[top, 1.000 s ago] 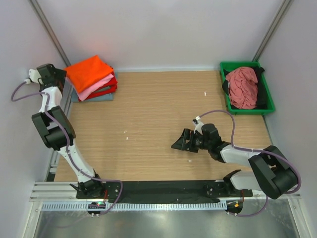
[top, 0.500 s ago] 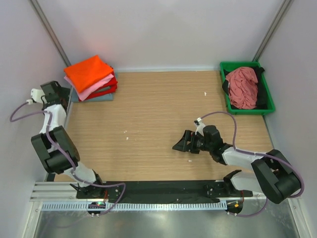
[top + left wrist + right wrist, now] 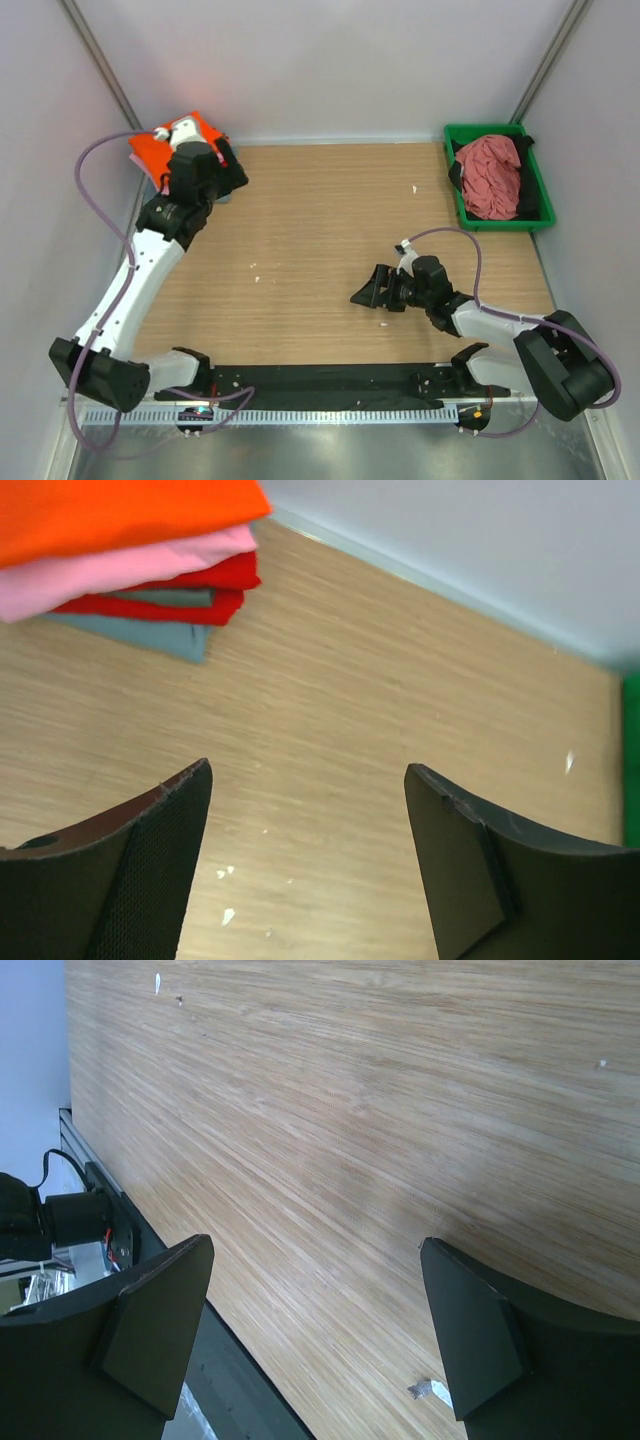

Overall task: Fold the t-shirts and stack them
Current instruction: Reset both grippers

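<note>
Tabletop [image 3: 320,230] of pale wood grain, flecked with white scraps [image 3: 256,271], sits between plain grey walls [image 3: 330,60]. At 11 o'clock the folded t-shirts [image 3: 120,540] lie stacked, orange on top; the left gripper [image 3: 308,780] hovers beside them, jaws wide and empty. At 1 o'clock a green tray [image 3: 541,196] holds a crumpled dusty rose tee [image 3: 488,175]. The right gripper [image 3: 315,1250], spread wide and empty, hangs low just off centre toward 5 o'clock.

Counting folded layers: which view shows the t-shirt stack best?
Left wrist: the stack shows orange, pink, red and grey-blue edges. From the top, the left arm partly covers it; right wrist shows none.
</note>
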{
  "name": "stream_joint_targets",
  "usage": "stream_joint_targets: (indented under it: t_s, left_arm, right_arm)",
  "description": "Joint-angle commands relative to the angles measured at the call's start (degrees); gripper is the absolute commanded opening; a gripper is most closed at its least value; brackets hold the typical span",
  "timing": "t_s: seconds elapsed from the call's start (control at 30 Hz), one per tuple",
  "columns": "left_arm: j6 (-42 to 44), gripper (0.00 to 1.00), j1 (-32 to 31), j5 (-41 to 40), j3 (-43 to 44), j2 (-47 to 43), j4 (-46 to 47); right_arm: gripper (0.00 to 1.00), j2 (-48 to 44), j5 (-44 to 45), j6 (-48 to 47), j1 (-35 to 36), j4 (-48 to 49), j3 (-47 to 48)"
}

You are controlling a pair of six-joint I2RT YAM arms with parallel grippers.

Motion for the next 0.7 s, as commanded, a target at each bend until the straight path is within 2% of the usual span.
stream_joint_targets:
  t_s: [0.0, 0.07, 0.1, 0.17, 0.2, 0.3, 0.4, 0.43, 0.47, 0.57, 0.67]
  left_arm:
    - [17.07, 0.77, -11.07, -8.91, 9.51, 0.91, -13.55]
    - [25.24, 0.75, -16.81, -15.65, 9.61, -0.31, -13.14]
    - [27.96, 0.75, -21.45, -17.26, 8.65, -2.41, -10.27]
    - [33.94, 0.78, -26.13, -21.47, 5.23, -5.31, -5.34]
    - [35.27, 0.79, -28.5, -17.92, 0.25, -8.46, 0.34]
    - [36.34, 0.82, -29.75, -10.1, -9.94, -12.53, 10.28]
    - [32.66, 0.87, -29.93, -2.97, -12.71, -14.12, 12.96]
    - [31.78, 0.92, -29.84, -0.34, -12.19, -13.42, 13.14]
    - [29.68, 0.99, -29.84, -0.22, -11.58, -12.55, 13.23]
    - [27.55, 1.0, -29.93, -5.39, -7.89, -7.81, 10.69]
    - [27.11, 1.0, -29.93, -6.11, -1.57, -1.56, 2.98]
  right_arm:
    - [0.92, -1.21, 2.07, -0.76, 0.53, -1.81, -0.71]
    - [0.92, -2.17, 2.59, -0.76, 0.71, -2.34, -0.8]
    - [0.92, -2.7, 2.95, -0.68, 0.8, -2.78, -0.88]
    - [0.93, -3.93, 3.47, -0.41, 1.06, -3.31, -1.23]
    - [0.93, -4.46, 3.39, -0.5, 1.06, -3.4, -1.41]
    - [0.95, -6.92, 4.97, 0.11, 1.06, -4.8, -2.02]
    - [0.95, -9.99, 6.28, 1.26, 1.06, -5.59, -3.08]
    - [0.96, -11.13, 6.98, 1.78, 1.06, -6.2, -3.34]
    - [0.96, -12.1, 7.6, 2.05, 1.06, -6.82, -3.43]
    - [0.96, -17.55, 10.67, 3.1, 1.06, -10.76, -3.61]
    - [0.97, -25.54, 14.28, 4.33, 1.15, -15.77, -3.43]
